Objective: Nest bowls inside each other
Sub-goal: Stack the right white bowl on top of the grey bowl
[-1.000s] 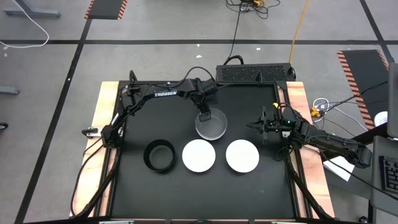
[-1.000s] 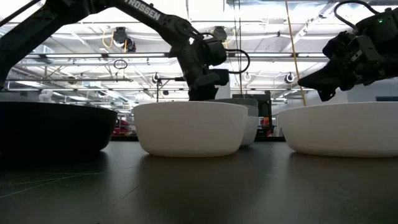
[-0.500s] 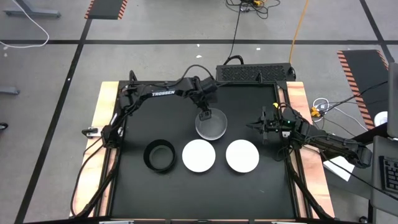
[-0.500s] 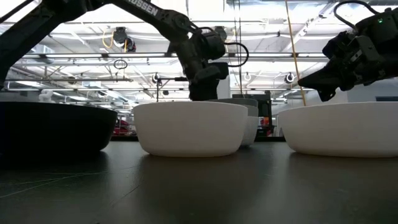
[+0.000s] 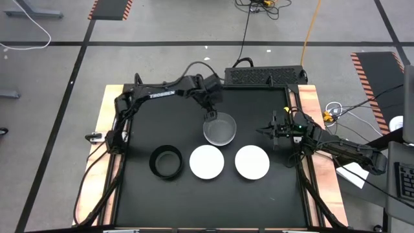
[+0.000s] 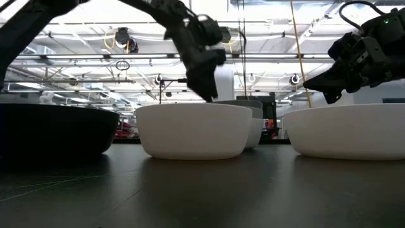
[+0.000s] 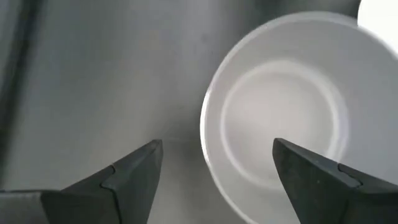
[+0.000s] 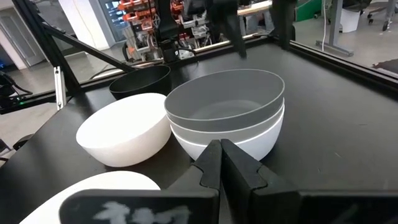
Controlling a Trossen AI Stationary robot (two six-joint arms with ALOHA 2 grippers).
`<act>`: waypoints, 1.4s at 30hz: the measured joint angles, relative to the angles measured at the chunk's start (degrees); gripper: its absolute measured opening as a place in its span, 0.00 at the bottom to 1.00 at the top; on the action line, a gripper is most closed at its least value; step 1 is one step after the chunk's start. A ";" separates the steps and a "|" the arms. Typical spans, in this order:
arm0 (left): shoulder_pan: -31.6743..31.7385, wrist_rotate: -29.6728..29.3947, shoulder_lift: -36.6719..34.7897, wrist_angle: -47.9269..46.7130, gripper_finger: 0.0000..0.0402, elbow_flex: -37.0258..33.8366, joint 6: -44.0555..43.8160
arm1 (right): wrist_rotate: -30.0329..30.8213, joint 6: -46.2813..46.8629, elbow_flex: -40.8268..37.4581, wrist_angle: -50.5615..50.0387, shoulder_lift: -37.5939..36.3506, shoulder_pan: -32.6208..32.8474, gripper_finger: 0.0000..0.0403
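A stack of nested bowls (image 5: 220, 130), grey on top and white at the bottom (image 8: 227, 109), sits on its base mid-table. In a row nearer the near edge stand a black bowl (image 5: 165, 162) and two white bowls (image 5: 207, 162) (image 5: 252, 162). My left gripper (image 5: 210, 116) is open just above the far-left rim of the stack. In the left wrist view (image 7: 217, 143) one finger stands over the pale inside (image 7: 283, 106) and the other over the mat. My right gripper (image 5: 268, 131) is shut, right of the stack, off the table.
The black mat (image 5: 149, 123) lies bare left of the stack and along the near edge. Wooden table borders (image 5: 107, 129) flank it. A black slotted box (image 5: 264, 76) lies along the far edge. In the low view the near white bowl (image 6: 193, 130) hides most of the stack.
My left gripper has drawn up and back from the grey stack's rim toward the table's far edge, tipping as it rose. The stack and the other bowls have kept still, and so has my right arm.
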 joint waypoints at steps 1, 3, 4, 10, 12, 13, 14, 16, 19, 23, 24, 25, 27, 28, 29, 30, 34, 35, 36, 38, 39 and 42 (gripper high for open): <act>0.00 -0.67 -1.34 -0.02 0.77 0.00 -0.62 | 0.00 0.00 0.00 0.00 0.01 0.00 0.00; 0.00 -0.73 -4.03 -1.01 0.76 0.00 -0.23 | 0.00 0.07 0.00 0.00 0.04 -0.01 0.00; -0.04 -0.57 -5.65 -1.86 0.75 0.00 0.31 | 0.00 0.18 0.00 0.00 0.12 -0.01 0.00; -1.92 -1.62 -14.34 -9.91 0.41 0.00 3.12 | -0.01 0.50 0.00 0.00 0.37 0.00 0.00; -2.75 -0.91 -16.56 -11.26 0.20 -0.02 2.90 | 0.02 0.48 0.00 0.02 0.38 0.01 0.00; -3.44 -0.27 -17.49 -11.39 0.11 -0.02 2.57 | 0.02 0.50 0.01 0.04 0.39 0.00 0.00; -4.12 0.20 -18.60 -11.05 0.06 -0.02 2.07 | 0.01 0.49 0.01 0.02 0.40 -0.01 0.00; -6.02 0.31 -20.56 -10.20 0.04 -0.07 1.69 | 0.02 0.88 -0.02 0.23 0.40 -0.02 0.00; -8.44 0.19 -23.76 -6.91 0.03 -0.23 1.68 | 0.02 1.19 -0.02 0.28 0.38 0.01 0.00; -9.30 0.89 -29.91 2.18 0.01 -5.67 1.17 | 0.02 1.35 -0.02 0.30 0.50 0.00 0.00; -8.99 0.89 -31.71 3.99 0.01 -8.25 0.72 | 0.00 1.33 -0.02 0.29 0.53 0.01 0.00; -8.46 0.84 -33.65 6.64 0.01 -11.08 0.17 | 0.01 1.33 -0.02 0.27 0.55 0.01 0.00; -6.71 0.58 -37.78 10.89 0.01 -17.73 -1.38 | 0.02 1.36 -0.02 0.30 0.57 0.00 0.00; -5.70 0.53 -39.87 12.25 0.01 -21.17 -2.32 | 0.00 1.36 -0.02 0.28 0.60 -0.02 0.00; -4.76 0.65 -42.06 14.07 0.01 -24.59 -3.34 | 0.00 1.36 -0.02 0.26 0.60 0.01 0.00; -4.01 0.95 -44.27 15.70 0.01 -28.02 -4.22 | 0.00 1.36 -0.04 0.28 0.60 0.01 0.00; -3.04 1.71 -54.77 24.90 0.01 -43.24 -6.29 | 0.02 1.36 -0.04 0.31 0.62 0.00 0.00; -3.02 2.00 -57.61 27.79 0.00 -47.01 -7.04 | 0.00 1.34 -0.04 0.28 0.62 0.01 0.00; -2.86 2.56 -60.56 30.27 0.00 -50.60 -7.48 | 0.00 1.33 -0.04 0.28 0.62 -0.02 0.00; -2.25 2.74 -66.95 34.11 0.00 -57.29 -9.85 | 0.00 1.36 -0.04 0.29 0.62 0.00 0.00; -1.98 2.75 -70.40 36.20 0.00 -60.80 -11.13 | 0.00 1.36 -0.04 0.29 0.62 -0.01 0.00; -1.66 2.74 -79.91 43.09 0.00 -71.09 -15.22 | 0.00 1.36 -0.04 0.28 0.62 0.01 0.00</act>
